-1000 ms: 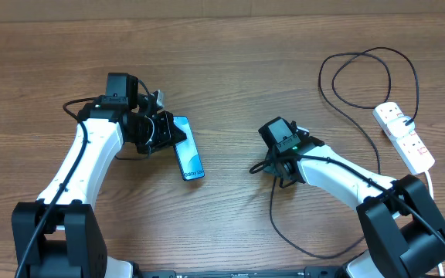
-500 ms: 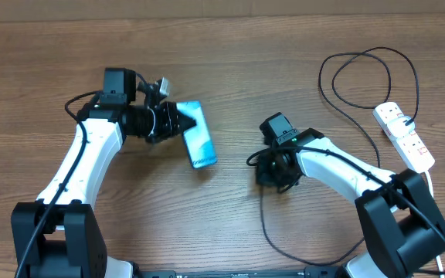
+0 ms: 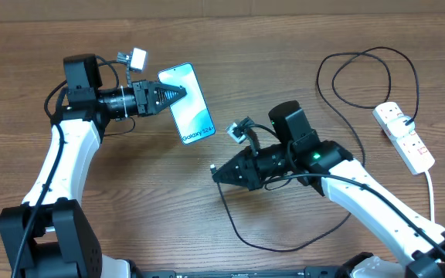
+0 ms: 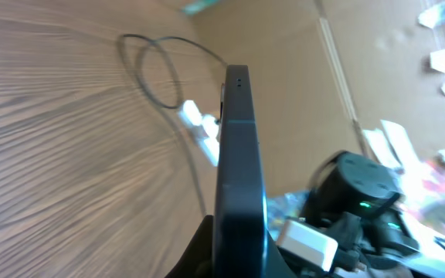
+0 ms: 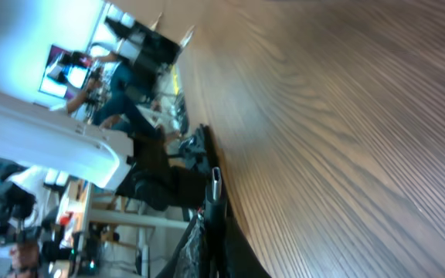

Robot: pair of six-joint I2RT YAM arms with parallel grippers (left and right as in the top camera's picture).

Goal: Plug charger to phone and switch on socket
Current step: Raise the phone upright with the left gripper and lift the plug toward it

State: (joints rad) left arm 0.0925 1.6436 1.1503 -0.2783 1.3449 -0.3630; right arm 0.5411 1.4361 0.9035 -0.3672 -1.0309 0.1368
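Note:
My left gripper [image 3: 168, 94] is shut on the phone [image 3: 188, 103] and holds it lifted above the table, screen up, dark text at its near end. In the left wrist view the phone [image 4: 238, 154] shows edge-on between the fingers [image 4: 234, 251]. My right gripper [image 3: 216, 171] is shut on the charger plug tip [image 5: 215, 181], lifted and pointing left toward the phone. The black charger cable [image 3: 276, 235] loops under the right arm and runs back to the socket [image 3: 405, 137], a white power strip at the far right with a white plug in it.
The socket's thick white cord [image 3: 433, 189] runs off the right front. A loop of black cable [image 3: 365, 77] lies at the back right. A cardboard wall [image 3: 222, 8] borders the far table edge.
My left gripper lifted the phone off the table and swung it up and back. My right gripper rose with the charger tip and moved left toward the phone.

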